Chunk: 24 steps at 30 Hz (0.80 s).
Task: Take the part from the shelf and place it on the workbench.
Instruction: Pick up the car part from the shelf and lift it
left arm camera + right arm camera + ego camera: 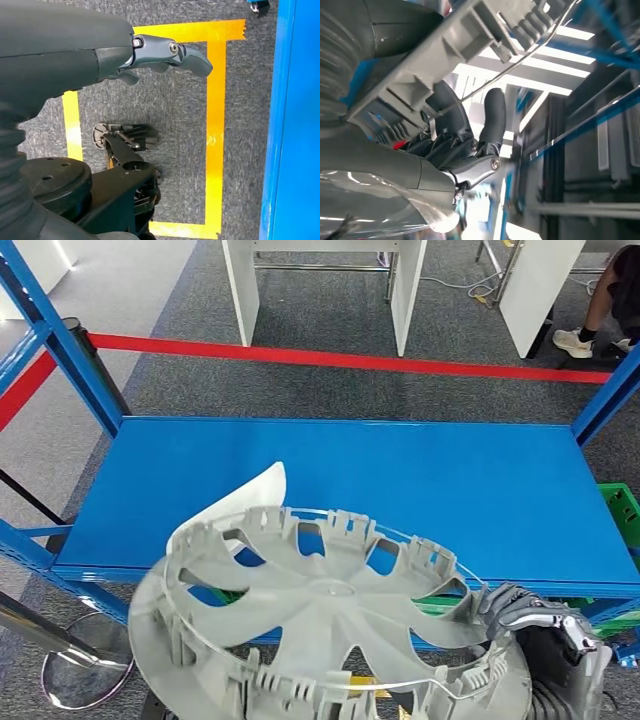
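Observation:
The part is a large grey plastic wheel cover (324,620) with spokes and rim clips, held low in the head view in front of the blue shelf board (423,480). My right hand (528,615) grips its rim at the right side; in the right wrist view the rim (444,55) runs across the hand (478,150), whose fingers curl around it. My left hand (166,52) hangs beside my body over the grey carpet, its fingers stretched out and holding nothing.
Blue shelf uprights (68,350) stand at both ends of the board. A green crate (623,510) sits at the right edge. Red tape (340,358) crosses the floor beyond the shelf, with white tables (324,280) and a seated person (604,300) behind. Yellow tape (215,130) marks the carpet.

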{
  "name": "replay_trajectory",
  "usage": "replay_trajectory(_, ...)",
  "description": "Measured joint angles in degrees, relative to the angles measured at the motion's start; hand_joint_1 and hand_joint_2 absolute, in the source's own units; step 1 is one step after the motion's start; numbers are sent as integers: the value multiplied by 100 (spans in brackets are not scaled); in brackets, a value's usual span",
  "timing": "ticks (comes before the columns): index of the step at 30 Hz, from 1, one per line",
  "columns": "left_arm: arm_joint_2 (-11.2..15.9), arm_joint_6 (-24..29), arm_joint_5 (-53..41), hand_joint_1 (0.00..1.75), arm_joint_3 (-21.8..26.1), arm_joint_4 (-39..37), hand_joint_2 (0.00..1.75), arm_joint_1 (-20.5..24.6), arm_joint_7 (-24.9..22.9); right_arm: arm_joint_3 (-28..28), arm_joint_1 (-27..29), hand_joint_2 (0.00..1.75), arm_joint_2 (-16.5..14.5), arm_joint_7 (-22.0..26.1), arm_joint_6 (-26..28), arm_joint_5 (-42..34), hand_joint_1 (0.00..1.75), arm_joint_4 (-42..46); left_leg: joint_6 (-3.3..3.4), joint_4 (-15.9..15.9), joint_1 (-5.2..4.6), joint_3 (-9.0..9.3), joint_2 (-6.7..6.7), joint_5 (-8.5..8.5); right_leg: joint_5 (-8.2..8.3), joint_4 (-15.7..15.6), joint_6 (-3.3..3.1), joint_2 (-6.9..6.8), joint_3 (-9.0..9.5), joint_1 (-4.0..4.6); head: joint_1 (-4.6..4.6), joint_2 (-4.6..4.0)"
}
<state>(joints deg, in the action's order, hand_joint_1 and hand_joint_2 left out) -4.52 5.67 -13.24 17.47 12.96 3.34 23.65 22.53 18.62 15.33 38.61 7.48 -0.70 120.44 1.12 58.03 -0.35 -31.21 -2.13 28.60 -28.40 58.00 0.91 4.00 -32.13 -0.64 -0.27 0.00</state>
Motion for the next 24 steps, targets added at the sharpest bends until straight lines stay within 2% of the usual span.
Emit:
replay_trajectory(2,1,22,-19,0,27,0,175,-1,1,-176,41,175,-241,67,-822,-488,175,47,0,0,1,0,0,0,0,1,0,1,-2,1,1,0)
replay_trajectory(4,1,31,-31,0,38,0,175,0,2,-275,60,175,-428,123,-1255,-677,175,117,0,0,2,1,1,0,0,2,-1,2,-2,2,-1,0)
replay_trajectory(8,0,31,-45,0,42,0,175,1,4,-408,112,175,-640,125,-1499,-765,175,171,-1,-2,3,-1,0,0,-4,2,-1,0,0,5,2,0)
replay_trajectory(14,5,66,-99,0,70,0,175,-4,54,-698,203,175,-991,114,-2426,-1068,175,92,10,25,-21,-9,-2,6,7,-9,18,-2,2,-16,0,0)
replay_trajectory(17,8,130,-168,0,76,0,175,-4,59,-805,229,175,-1204,115,-2735,-1319,175,-13,35,36,-38,-9,-1,9,15,-18,43,6,2,-35,-1,0)
replay_trajectory(19,5,161,-214,0,76,0,175,-3,59,-829,247,175,-1288,112,-2827,-1431,175,-108,82,-9,-31,12,19,-35,24,-27,87,16,5,-44,-2,0)
replay_trajectory(20,0,171,-232,0,76,0,175,-3,59,-834,249,175,-1305,109,-2850,-1470,175,-164,115,-59,-18,31,43,-74,-20,3,107,-34,-17,-38,2,0)
replay_trajectory(21,-6,176,-246,0,76,0,175,-3,59,-837,246,175,-1312,106,-2869,-1499,175,-220,147,-108,-3,47,72,-114,-132,124,121,-110,-74,-29,16,0)
replay_trajectory(22,-12,179,-259,0,76,0,175,-6,57,-839,243,175,-1317,104,-2885,-1527,175,-283,169,-148,11,56,105,-141,-308,355,127,-201,-174,-21,33,0)
replay_trajectory(24,-18,180,-285,0,76,0,175,-25,55,-840,239,175,-1320,104,-2910,-1579,175,-419,182,-153,6,31,166,-156,-704,1072,144,-328,-465,-21,60,0)
